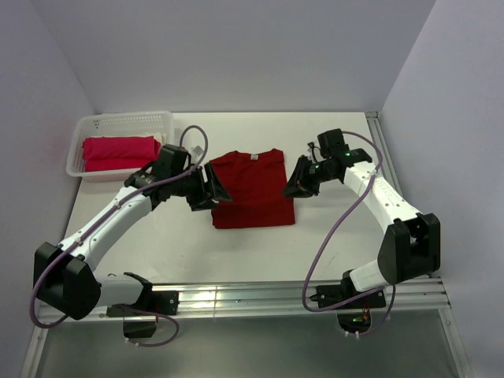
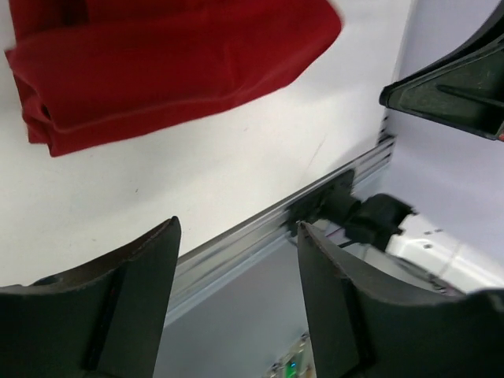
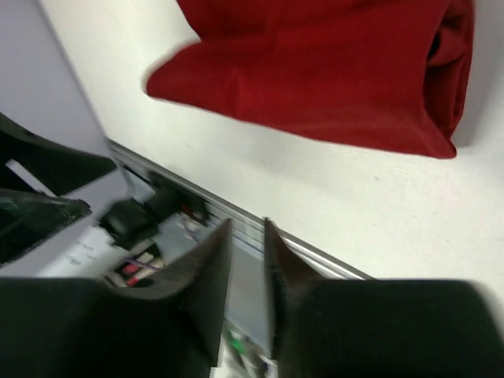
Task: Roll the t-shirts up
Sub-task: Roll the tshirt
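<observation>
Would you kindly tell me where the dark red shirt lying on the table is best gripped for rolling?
Probably the near hem corners, one from each side: the shirt lies flat, folded into a rectangle, collar far, with the left claw and right claw flanking it.

Seen from above, the left white-and-black jointed arm (image 1: 110, 219) starts from its base near 7 o'clock and stretches low toward 1 o'clock. Its black two-finger left gripper (image 1: 214, 187) ends near the centre and points to about 3 o'clock. In its wrist view the jaws stand wide apart, with nothing between them. The right white-and-black jointed arm (image 1: 386, 197) bends at a black elbow (image 1: 413, 246) near 4 o'clock, and the forearm runs toward 11 o'clock. The black two-finger right gripper (image 1: 298, 181) turns to about 8 o'clock, facing the left one. In its own view, a little blurred, its fingers (image 3: 206, 272) leave only a narrow slit and hold nothing
</observation>
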`<control>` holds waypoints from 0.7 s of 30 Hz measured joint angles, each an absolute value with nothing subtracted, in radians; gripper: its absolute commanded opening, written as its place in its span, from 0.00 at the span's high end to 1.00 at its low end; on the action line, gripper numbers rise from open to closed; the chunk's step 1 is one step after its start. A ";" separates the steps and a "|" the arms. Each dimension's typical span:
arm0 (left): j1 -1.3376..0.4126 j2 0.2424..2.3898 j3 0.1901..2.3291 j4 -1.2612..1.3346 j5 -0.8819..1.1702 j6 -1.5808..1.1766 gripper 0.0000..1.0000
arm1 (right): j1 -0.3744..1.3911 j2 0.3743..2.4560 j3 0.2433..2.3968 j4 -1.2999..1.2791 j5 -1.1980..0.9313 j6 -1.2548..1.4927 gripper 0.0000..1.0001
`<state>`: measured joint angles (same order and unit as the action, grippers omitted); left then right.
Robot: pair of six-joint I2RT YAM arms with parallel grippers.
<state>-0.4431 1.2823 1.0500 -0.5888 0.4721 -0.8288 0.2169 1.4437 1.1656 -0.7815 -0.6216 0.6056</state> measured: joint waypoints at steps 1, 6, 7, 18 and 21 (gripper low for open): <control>-0.469 1.283 1.033 -0.581 0.465 -0.823 0.36 | 0.240 1.439 1.149 -0.775 -0.613 0.598 0.81; -0.524 1.309 0.966 -0.553 0.416 -0.807 0.44 | 0.314 1.465 1.076 -0.739 -0.555 0.585 0.96; -0.530 1.317 0.955 -0.542 0.410 -0.805 0.46 | 0.324 1.475 1.066 -0.733 -0.545 0.586 0.97; -0.554 1.478 0.918 -0.477 0.321 -0.768 0.53 | 0.394 1.586 1.018 -0.619 -0.448 0.624 1.00; -0.554 1.572 0.979 -0.480 0.297 -0.752 0.54 | 0.395 1.664 1.066 -0.621 -0.426 0.624 1.00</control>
<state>-0.5541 1.5723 0.9791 -0.4797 0.2966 -0.7517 0.3950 1.6642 1.0660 -0.6209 -0.4255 0.6235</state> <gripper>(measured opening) 0.467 0.007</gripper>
